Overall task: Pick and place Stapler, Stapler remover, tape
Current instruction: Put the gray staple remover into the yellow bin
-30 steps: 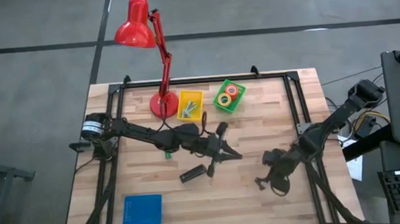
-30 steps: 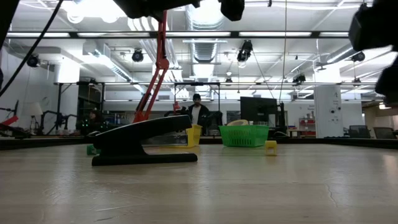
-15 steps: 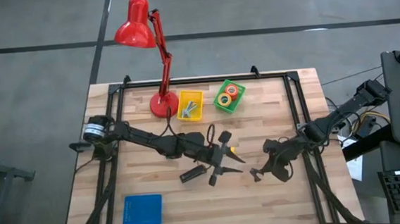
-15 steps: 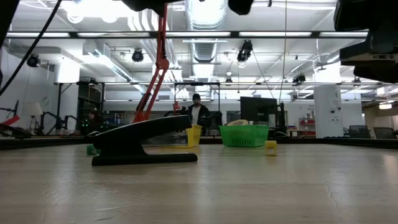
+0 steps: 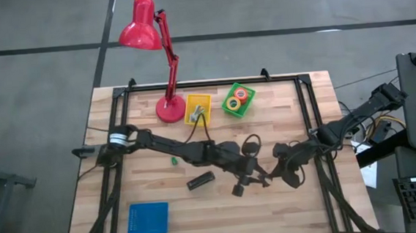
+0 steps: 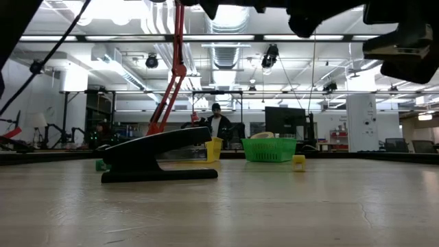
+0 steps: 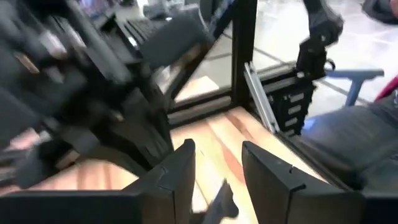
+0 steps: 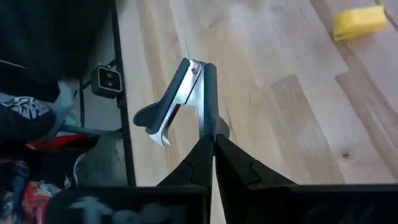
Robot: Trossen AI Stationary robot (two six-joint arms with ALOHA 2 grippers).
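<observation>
1. Stapler [image 5: 200, 181] lay flat on the table [image 5: 146, 179], left of centre, untouched.
2. Right gripper [image 8: 212, 140] was clamped on the stapler remover [image 8: 180, 99], held above the wood.
3. Left gripper [image 7: 214, 168] hung close by the right one, jaws narrowly parted, holding nothing.
4. Tape rolls [image 5: 237, 98] sat in the green basket [image 5: 227, 108].

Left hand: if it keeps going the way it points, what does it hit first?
Probably the right hand, holding the staple remover straight ahead of the left hand. Depth is unclear.
</observation>
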